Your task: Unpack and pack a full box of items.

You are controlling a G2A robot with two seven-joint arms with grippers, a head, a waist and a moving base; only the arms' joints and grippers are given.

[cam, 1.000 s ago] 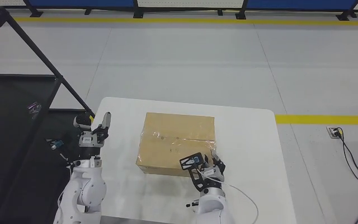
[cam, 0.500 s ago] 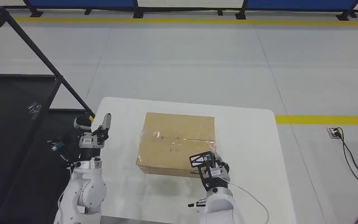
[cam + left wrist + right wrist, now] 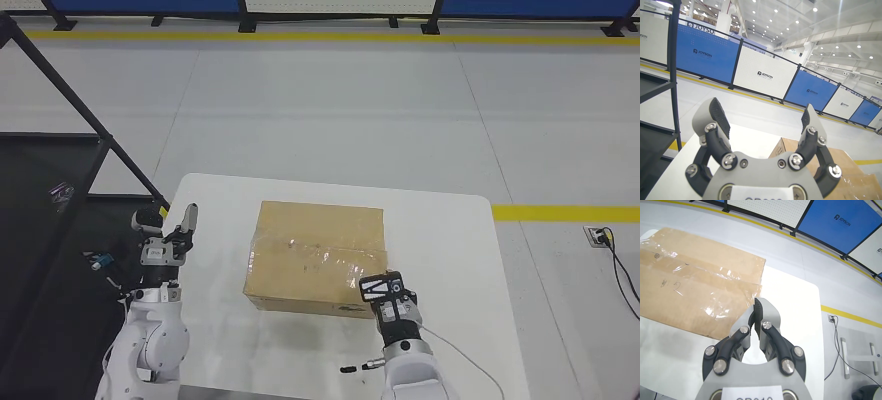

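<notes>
A brown cardboard box (image 3: pixel 315 255) lies closed in the middle of the white table (image 3: pixel 450 250). Wrinkled clear tape (image 3: pixel 725 273) runs along its top seam. My right gripper (image 3: pixel 380 282) sits at the box's near right corner, shut (image 3: pixel 755 306), with its tips against the loose tape end at the box's edge. I cannot tell whether tape is pinched between them. My left gripper (image 3: pixel 166 220) is held up over the table's left edge, well clear of the box (image 3: pixel 848 170). It stands open (image 3: pixel 762 106) with nothing between its fingers.
A black metal shelf frame (image 3: pixel 60 200) stands close beside the table's left edge. A thin cable (image 3: pixel 450 350) trails over the table behind the right arm, and a small dark part sticks out from the arm near the front edge. Bare table lies right of the box.
My right gripper has slid right along the box's near side to its right corner and gone from open to shut. The left arm has hardly moved.
</notes>
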